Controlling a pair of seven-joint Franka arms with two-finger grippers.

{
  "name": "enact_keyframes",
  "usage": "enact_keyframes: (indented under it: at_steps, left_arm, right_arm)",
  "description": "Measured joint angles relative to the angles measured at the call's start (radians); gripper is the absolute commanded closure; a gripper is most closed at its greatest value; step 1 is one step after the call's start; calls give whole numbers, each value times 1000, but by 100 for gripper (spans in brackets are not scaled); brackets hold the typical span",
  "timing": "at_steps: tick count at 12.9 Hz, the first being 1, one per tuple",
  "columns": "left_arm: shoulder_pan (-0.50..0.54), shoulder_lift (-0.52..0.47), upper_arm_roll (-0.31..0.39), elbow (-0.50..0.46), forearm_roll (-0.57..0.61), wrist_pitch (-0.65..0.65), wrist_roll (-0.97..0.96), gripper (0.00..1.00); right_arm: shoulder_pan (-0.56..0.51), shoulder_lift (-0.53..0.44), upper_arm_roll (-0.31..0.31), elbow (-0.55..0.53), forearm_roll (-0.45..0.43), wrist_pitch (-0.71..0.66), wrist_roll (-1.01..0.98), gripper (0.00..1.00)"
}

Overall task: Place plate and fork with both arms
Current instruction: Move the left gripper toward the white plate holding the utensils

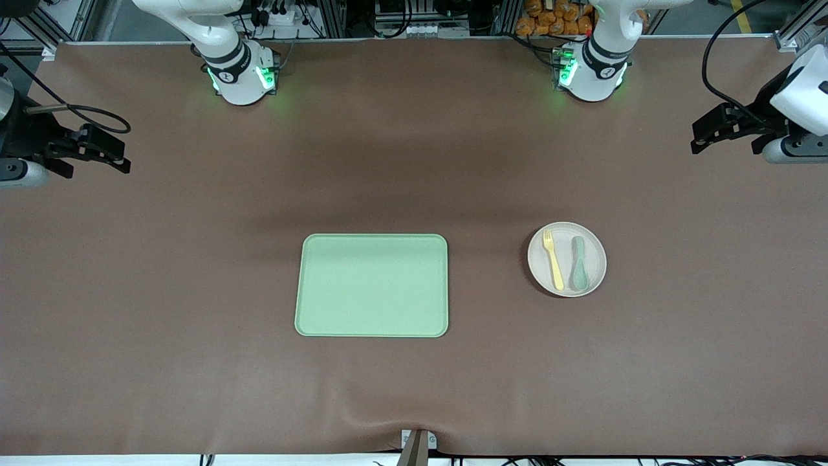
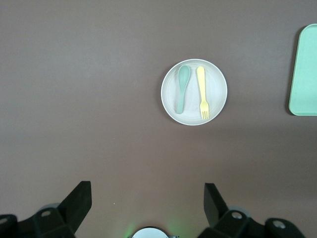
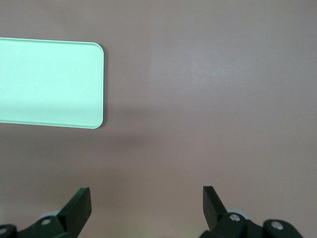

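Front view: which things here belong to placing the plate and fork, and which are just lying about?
Job:
- round off-white plastic plate
- pale yellow plastic fork, on the plate
- left gripper, open
- right gripper, open

Lying about:
- muted green spoon, on the plate
- rectangular light green tray

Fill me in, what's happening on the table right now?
Nothing is being handled yet. The plate sits on the table toward the left arm's end, with the fork and a green spoon lying side by side on it. The light green tray lies bare mid-table. Both arms wait: the left gripper hangs open over the table's edge at the left arm's end, and the right gripper hangs open over the right arm's end. Neither holds or touches anything.
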State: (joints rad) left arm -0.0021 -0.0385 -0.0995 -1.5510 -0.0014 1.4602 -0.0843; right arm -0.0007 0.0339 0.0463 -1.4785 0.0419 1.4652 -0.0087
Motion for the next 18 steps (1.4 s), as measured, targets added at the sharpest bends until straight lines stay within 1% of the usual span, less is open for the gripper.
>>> enact_keyframes:
  at_steps: [6,10,13,18]
  left_arm:
    - [0,3,0,0,0,0,1,0]
    - [0,40,0,0,-5,0,1,0]
    - [0,70,1,0,-41,7,1,0]
    - [0,72,0,-1,-43,20,1,0]
  right_arm:
    - [0,0,0,0,0,0,0,0]
    - [0,0,0,0,0,0,0,0]
    - [0,0,0,0,0,0,0,0]
    - [0,0,-1,0,0,0,0,0]
